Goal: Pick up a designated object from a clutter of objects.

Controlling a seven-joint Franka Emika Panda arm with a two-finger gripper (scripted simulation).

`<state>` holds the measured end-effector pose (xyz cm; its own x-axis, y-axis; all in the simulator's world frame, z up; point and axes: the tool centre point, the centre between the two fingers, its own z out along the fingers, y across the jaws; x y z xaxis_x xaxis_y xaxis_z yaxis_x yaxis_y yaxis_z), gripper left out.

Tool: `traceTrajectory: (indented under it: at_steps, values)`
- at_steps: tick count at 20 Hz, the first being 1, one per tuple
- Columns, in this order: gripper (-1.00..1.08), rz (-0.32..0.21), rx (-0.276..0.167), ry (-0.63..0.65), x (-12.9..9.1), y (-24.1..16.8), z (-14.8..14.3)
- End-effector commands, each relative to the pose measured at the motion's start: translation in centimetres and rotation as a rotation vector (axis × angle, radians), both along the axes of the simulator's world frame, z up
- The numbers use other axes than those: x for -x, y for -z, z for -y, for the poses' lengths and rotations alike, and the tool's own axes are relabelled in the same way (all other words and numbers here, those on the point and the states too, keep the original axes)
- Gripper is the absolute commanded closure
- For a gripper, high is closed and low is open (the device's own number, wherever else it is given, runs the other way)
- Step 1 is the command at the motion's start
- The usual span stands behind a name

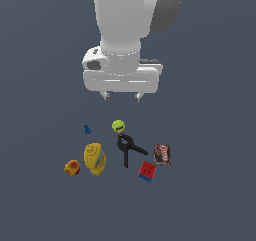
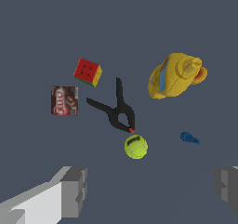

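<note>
The small puzzle cube (image 1: 147, 171) with a red face and a blue side lies on the floor at the front of the clutter; it also shows in the wrist view (image 2: 87, 72). My gripper (image 1: 121, 96) hangs open and empty high above the clutter, roughly over the yellow-green ball (image 1: 118, 126). Its two fingers (image 2: 74, 190) stand wide apart in the wrist view. The cube lies beside the dark packet (image 1: 162, 154) and the black clamp (image 1: 128, 148).
A yellow bottle (image 1: 94, 158) lies to the exterior view's left of the clamp, with an orange-red fruit (image 1: 72, 167) beside it. A tiny blue piece (image 1: 87, 130) lies behind the bottle. The ball (image 2: 136, 147) touches the clamp's tip (image 2: 131, 130).
</note>
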<state>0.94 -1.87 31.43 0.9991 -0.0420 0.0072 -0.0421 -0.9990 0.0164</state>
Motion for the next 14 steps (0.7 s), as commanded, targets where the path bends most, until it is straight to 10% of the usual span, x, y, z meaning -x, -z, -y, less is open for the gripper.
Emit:
traceTrajectory:
  at_steps: [1,14]
  values:
    - [-0.92,0.000,0.000,0.000,0.0,0.0,0.0]
    - [-0.92,0.013,-0.018,0.031,-0.3,-1.1,0.6]
